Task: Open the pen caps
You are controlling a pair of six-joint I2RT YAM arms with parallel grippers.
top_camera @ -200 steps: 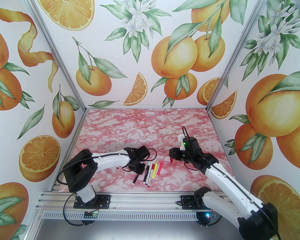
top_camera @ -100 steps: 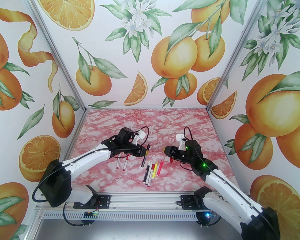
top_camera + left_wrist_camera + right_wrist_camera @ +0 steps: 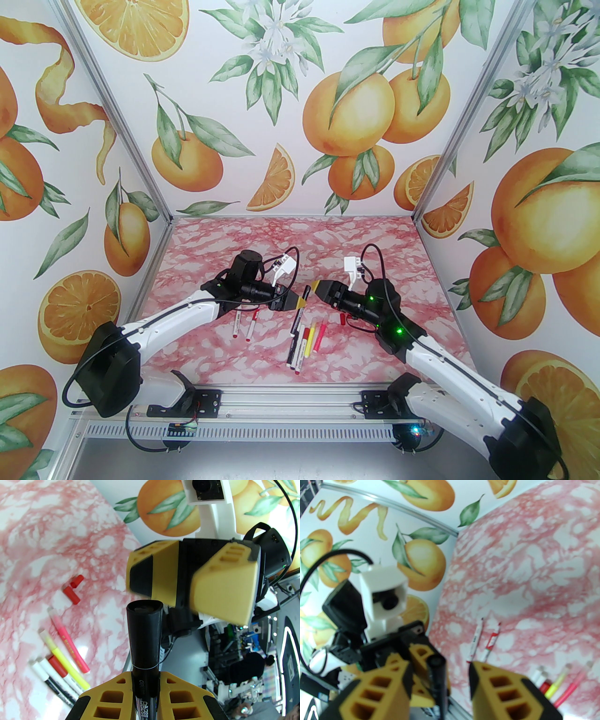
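Observation:
My left gripper (image 3: 300,303) is shut on a black-capped pen (image 3: 300,311), held in the air over the middle of the table. In the left wrist view the pen's black cap (image 3: 144,632) sticks up out of my left gripper (image 3: 145,674). My right gripper (image 3: 318,286) faces it, open, its yellow fingers (image 3: 220,590) just beyond the cap's end and not touching. In the right wrist view the cap (image 3: 437,665) shows between my open right gripper's (image 3: 438,666) fingers.
Several capped pens (image 3: 304,344), among them a yellow (image 3: 63,658) and a pink one (image 3: 69,644), lie on the pink marbled table (image 3: 234,253) below the grippers. Two more pens (image 3: 241,323) lie to the left. Two loose red caps (image 3: 73,590) rest to the right.
My left arm lifted the black-capped pen off the table and carried it right. My right gripper swung left to meet it and opened a little wider.

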